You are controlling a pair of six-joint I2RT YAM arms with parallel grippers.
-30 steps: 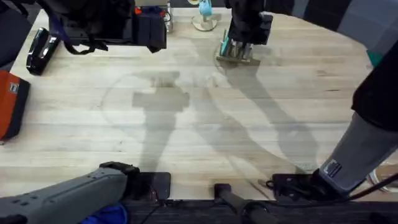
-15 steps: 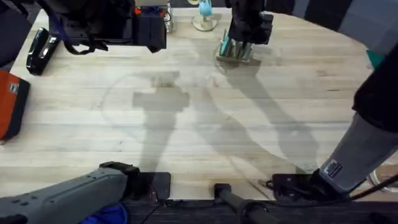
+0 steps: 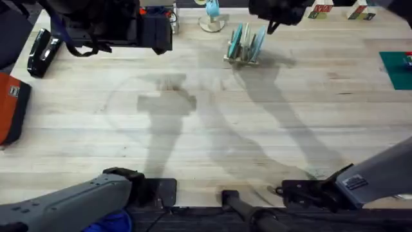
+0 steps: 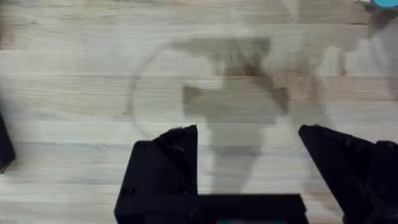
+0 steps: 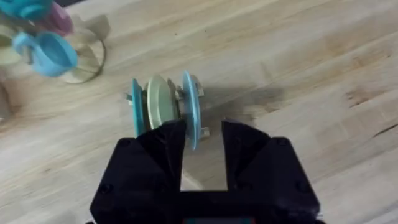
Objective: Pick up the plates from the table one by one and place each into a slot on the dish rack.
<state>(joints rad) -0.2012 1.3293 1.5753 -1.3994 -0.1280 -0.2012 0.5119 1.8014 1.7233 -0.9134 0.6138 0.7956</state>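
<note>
While plates stand in dish rack, both tools released, cup stand beside rack.

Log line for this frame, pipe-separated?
plates: standing in dish rack | right gripper: open, empty, above rack | left gripper: open, empty, over bare table

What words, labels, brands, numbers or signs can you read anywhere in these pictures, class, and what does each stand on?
None can be read.
Orange case at the table's left edge: a small pale label, too blurred to read.
Right arm's grey link: a small dark mark, too small to read.
Small red-and-white items at the far edge: markings too blurred to read.
Plates and dish rack: no markings visible.
</note>
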